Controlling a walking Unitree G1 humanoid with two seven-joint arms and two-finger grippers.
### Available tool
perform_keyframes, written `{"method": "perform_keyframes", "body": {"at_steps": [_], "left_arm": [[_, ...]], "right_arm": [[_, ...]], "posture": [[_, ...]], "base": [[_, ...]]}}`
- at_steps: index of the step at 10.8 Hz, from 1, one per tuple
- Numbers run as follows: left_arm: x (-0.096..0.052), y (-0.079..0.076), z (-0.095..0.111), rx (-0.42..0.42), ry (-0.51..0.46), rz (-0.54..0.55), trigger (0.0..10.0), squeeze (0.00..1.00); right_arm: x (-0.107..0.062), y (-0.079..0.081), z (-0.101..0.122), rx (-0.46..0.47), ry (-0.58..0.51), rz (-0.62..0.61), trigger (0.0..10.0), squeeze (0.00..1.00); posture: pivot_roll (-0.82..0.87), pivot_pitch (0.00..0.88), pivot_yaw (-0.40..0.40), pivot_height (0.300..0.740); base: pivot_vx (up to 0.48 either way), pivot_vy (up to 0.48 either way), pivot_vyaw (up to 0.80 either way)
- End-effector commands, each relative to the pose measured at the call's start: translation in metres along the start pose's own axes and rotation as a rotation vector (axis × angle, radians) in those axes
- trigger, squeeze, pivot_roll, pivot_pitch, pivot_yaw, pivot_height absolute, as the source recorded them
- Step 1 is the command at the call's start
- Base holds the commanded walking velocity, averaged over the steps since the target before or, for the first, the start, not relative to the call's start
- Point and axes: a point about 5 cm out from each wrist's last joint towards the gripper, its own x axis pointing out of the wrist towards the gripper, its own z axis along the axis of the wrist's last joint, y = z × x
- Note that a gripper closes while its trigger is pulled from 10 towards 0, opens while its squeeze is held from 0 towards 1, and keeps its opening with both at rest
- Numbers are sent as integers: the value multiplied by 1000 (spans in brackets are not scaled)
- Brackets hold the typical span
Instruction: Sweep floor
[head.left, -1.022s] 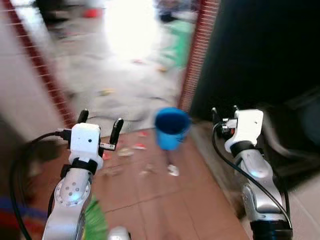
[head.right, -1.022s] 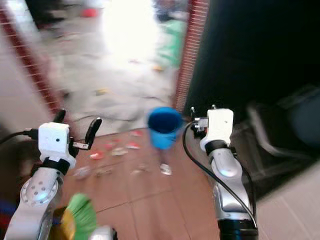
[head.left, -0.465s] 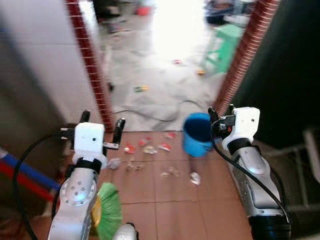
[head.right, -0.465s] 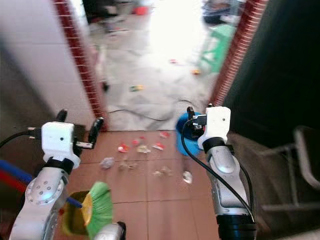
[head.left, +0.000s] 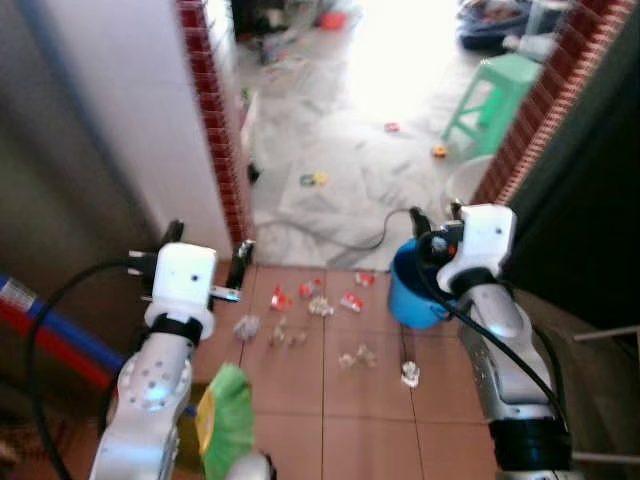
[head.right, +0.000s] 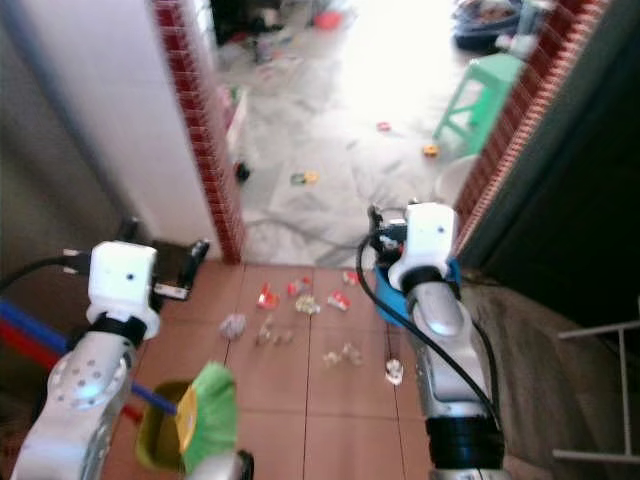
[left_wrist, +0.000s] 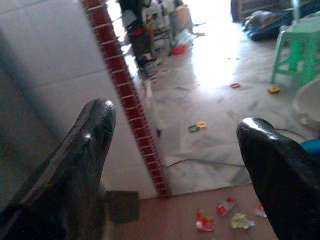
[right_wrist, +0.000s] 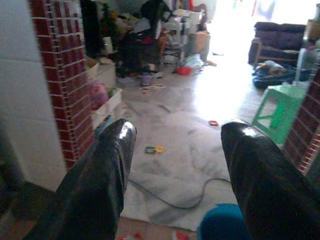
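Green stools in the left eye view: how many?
1: a green stool stands on the grey floor beyond the brick doorway, ahead and right of the blue bucket. Others may be hidden.

Blue bucket (head.left: 412, 292) on red tiles by brick pillar (head.left: 218, 130); green stool (head.left: 492, 93) and black cable (head.left: 345, 238) on grey floor beyond.

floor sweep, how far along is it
Barely begun. Done: nothing; the scraps lie scattered on the tiles beside the bucket. In hand: nothing; the left claw and right claw are open and empty, the broom below them. Left: take the broom and gather the scraps.
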Motion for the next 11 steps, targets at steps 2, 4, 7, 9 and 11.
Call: {"method": "perform_keyframes", "body": {"at_steps": [2,4,7,9,11], "left_arm": [[1,-5,6,20,-24,-24,10000,0],[1,-6,7,21,-21,-25,10000,0],[1,-7,7,15,-14,-18,10000,0],[1,-8,7,11,-11,-20,10000,0],[2,-8,8,8,-13,-24,10000,0]], "right_arm": [[-2,-8,-4,9,15,-35,10000,0],[0,-3,-5,19,19,-25,10000,0],[2,-2,-5,22,21,-18,10000,0],[2,0,-5,25,20,-12,10000,0],[2,1,-5,35,20,-14,10000,0]], "posture": [[79,6,-38,740],[80,10,-41,740],[81,12,-46,740],[79,16,-46,740],[79,20,-43,740]], "base": [[0,0,0],[-283,0,0],[-326,0,0],[-339,0,0],[-296,0,0]]}}
